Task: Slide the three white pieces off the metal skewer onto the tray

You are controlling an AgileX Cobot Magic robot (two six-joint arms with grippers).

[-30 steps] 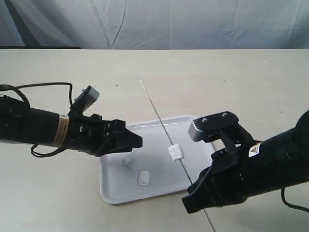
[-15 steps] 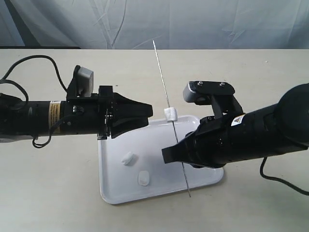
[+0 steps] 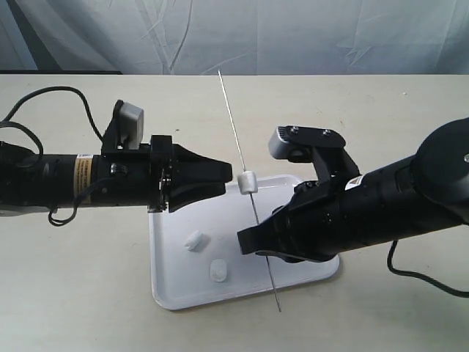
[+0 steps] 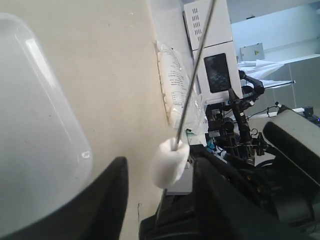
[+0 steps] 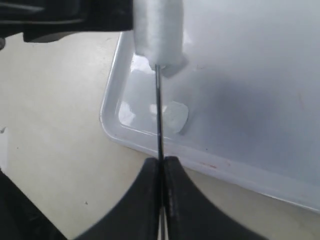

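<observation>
My right gripper is shut on the metal skewer and holds it steeply tilted above the tray. One white piece is still threaded on the rod. My left gripper is open, its fingertips just left of that piece, which hangs between the two fingers in the left wrist view without clear contact. Two other white pieces lie loose on the tray; one also shows in the right wrist view as a white piece.
The tray sits on a beige table whose far edge meets a pale cloth backdrop. Both dark arms reach in over the tray from either side. A cable loops behind the left arm.
The right gripper raised the skewer from low over the tray to steep, then shifted it left. The left gripper rose and advanced; the threaded piece now sits at its open fingertips.
</observation>
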